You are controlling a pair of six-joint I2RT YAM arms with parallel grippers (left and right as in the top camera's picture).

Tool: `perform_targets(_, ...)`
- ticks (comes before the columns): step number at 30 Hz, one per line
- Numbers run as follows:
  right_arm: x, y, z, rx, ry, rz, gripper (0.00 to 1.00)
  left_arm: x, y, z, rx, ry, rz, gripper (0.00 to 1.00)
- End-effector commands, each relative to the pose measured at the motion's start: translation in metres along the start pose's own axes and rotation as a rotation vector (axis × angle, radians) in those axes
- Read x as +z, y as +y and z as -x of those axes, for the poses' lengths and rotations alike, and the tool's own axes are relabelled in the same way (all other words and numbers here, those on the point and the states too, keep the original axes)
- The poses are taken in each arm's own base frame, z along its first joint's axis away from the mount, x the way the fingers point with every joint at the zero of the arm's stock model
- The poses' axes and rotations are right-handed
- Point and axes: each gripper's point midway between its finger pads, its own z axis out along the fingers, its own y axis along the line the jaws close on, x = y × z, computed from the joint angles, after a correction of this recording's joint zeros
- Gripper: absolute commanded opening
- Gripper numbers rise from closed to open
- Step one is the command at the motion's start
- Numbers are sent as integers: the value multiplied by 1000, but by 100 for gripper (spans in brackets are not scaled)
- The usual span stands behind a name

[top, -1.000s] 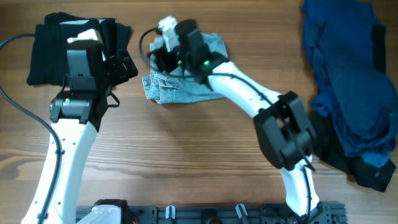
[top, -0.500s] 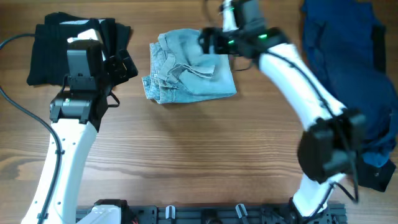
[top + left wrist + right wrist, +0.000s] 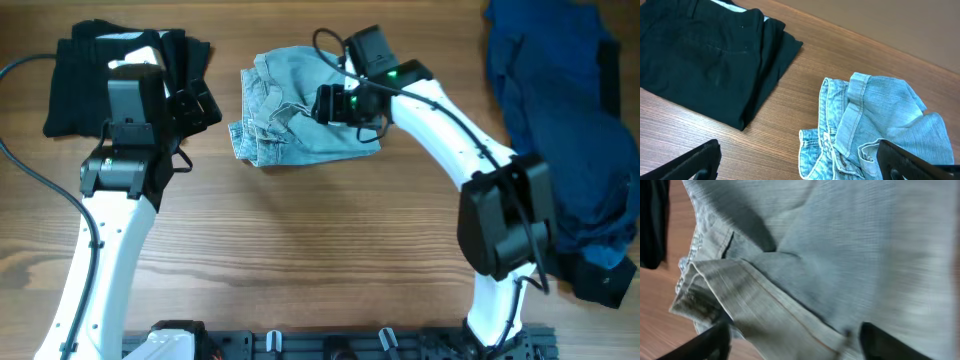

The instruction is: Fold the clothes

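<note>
The pale blue denim shorts (image 3: 300, 140) lie bunched at the back middle of the table, waistband and hems to the left. They show in the left wrist view (image 3: 875, 120) and fill the right wrist view (image 3: 830, 255). My right gripper (image 3: 326, 103) is open, low over the shorts' top fold (image 3: 795, 345). My left gripper (image 3: 200, 105) is open and empty (image 3: 800, 167), hovering left of the shorts. A folded black garment (image 3: 85, 85) lies at the back left (image 3: 705, 55). A dark navy pile (image 3: 560, 120) lies at the right.
The wooden table (image 3: 300, 260) runs to the front, where a black rail (image 3: 340, 345) lines the edge. A black cable (image 3: 30, 180) trails along the left arm. A black piece (image 3: 605, 285) sticks out under the navy pile.
My right arm left the shorts' left side, swung to the far back, then came down over their middle. The shorts were spread out flatter. The left arm has not moved.
</note>
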Motion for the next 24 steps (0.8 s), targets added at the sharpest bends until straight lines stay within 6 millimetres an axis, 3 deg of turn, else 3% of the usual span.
perform_targets(1, 13, 6, 5, -2, -22, 18, 60, 2, 1, -1, 16, 5, 1, 100)
perform_targets(3, 12, 16, 19, -35, -81, 51, 31, 2, 1, -1, 16, 5, 1, 100)
perform_targets(6, 7, 33, 46, -70, -194, 111, 4, 2, 1, -1, 16, 5, 1, 100)
perform_targets(10, -1, 62, 72, -129, -317, 215, 4, 2, 1, -1, 17, 6, 1, 100)
perform_targets(12, 7, 75, 76, -156, -350, 245, 4, 2, 1, -1, 16, 6, 1, 100)
perform_targets(19, 75, 106, 64, -237, -390, 334, 7, 3, 3, -4, 18, 20, 6, 100)
perform_targets(21, 79, 115, 62, -260, -396, 376, 17, 3, 3, -6, 18, 25, 8, 100)
perform_targets(22, 78, 116, 62, -262, -395, 379, 75, 3, 3, -6, 19, 29, 9, 100)
perform_targets(23, 75, 117, 63, -264, -392, 375, 100, 3, 4, -7, 19, 31, 10, 100)
perform_targets(24, 73, 118, 63, -270, -389, 371, 100, 3, 4, -7, 19, 32, 10, 100)
